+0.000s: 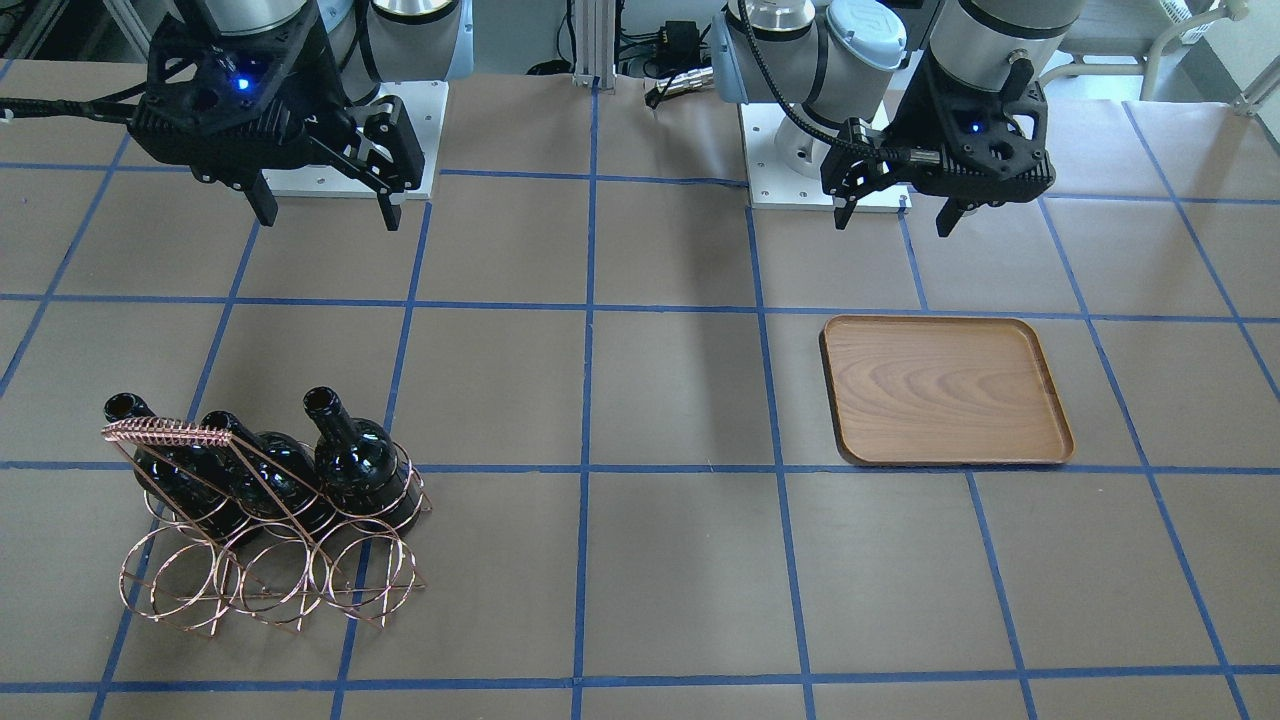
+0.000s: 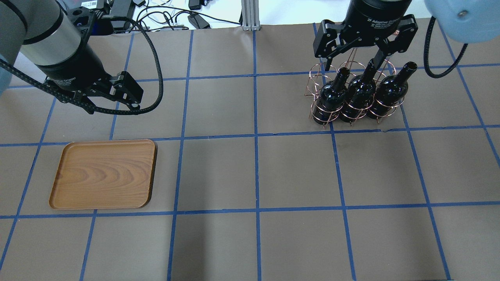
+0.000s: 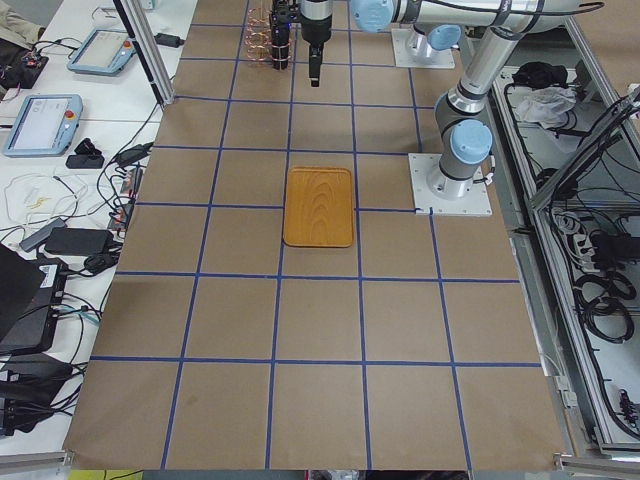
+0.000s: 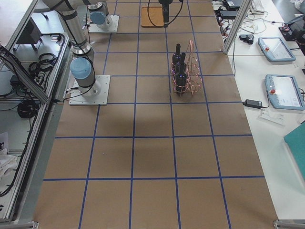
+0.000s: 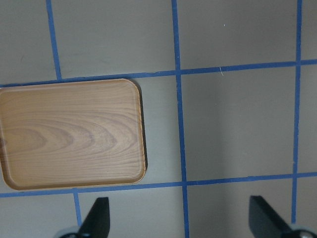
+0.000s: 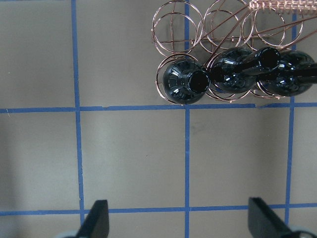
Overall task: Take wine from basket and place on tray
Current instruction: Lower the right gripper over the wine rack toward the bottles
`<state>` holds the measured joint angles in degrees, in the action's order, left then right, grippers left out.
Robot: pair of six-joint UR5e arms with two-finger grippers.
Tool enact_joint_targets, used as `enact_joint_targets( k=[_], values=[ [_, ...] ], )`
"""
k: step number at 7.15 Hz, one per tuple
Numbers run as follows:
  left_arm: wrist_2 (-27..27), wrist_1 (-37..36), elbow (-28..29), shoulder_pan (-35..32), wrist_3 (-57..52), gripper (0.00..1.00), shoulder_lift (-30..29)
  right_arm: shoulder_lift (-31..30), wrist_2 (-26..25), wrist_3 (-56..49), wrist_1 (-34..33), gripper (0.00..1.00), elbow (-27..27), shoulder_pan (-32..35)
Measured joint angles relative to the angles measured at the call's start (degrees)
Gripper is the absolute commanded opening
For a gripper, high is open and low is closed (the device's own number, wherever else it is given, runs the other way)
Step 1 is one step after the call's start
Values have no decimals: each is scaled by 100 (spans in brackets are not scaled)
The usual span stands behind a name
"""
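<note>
Start step: right claw (image 1: 328, 212), left claw (image 1: 893, 218) both spread, empty. Bottles (image 1: 355, 460) in basket (image 1: 260, 590). Next: right claw should drop onto a bottle's neck, then carry to tray (image 1: 945, 390).

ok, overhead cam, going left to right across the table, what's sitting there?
tray → basket, and standing in it: left bottle → middle bottle → right bottle

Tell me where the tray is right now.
In the overhead view, the tray lies empty on the left side, far from the basket on the right.
</note>
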<state>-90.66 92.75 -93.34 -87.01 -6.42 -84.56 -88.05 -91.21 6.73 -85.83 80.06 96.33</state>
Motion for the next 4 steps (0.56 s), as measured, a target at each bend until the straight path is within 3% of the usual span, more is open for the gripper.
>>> enact_joint_targets(
  k=[4],
  values=[
    [-4, 1, -8, -1, 0, 100, 1, 134, 38, -86, -358, 100, 82, -318]
  ],
)
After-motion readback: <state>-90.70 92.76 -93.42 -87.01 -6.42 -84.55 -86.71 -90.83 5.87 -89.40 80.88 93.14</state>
